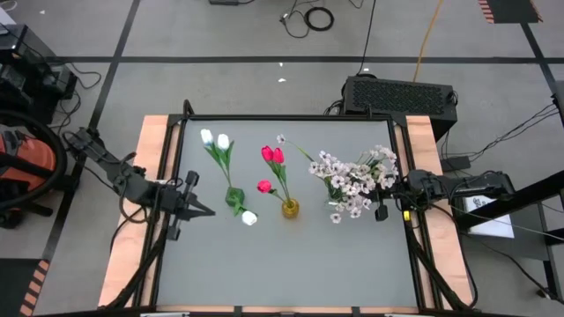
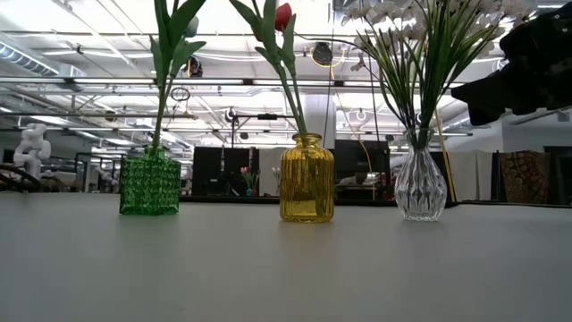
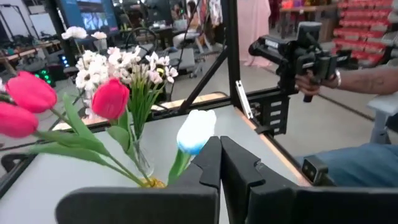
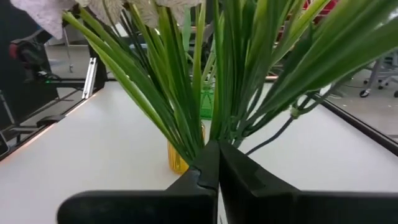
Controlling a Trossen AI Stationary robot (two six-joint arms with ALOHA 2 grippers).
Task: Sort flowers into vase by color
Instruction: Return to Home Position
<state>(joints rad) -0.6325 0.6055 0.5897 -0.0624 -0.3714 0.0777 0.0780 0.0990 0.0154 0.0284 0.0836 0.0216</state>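
Three vases stand in a row mid-table. A green vase point(image 2: 149, 183) holds white tulips point(image 1: 223, 141), and one white tulip point(image 3: 196, 130) droops away from my left gripper. A yellow vase point(image 2: 307, 179) holds pink-red tulips point(image 1: 272, 155). A clear vase point(image 2: 420, 186) holds sprays of pale blossoms point(image 1: 352, 176). My left gripper point(image 1: 204, 210) hangs shut and holding nothing at the table's left, short of the green vase point(image 1: 235, 199). My right gripper point(image 4: 217, 160) is shut at the table's right edge, with the sprays' green stems point(image 4: 186, 93) close in front of it.
A dark frame point(image 1: 291, 118) borders the grey table top. In the left wrist view, a person's hand point(image 3: 311, 78) holds a dark device beyond the table's right side. The near half of the table point(image 1: 282, 273) carries nothing.
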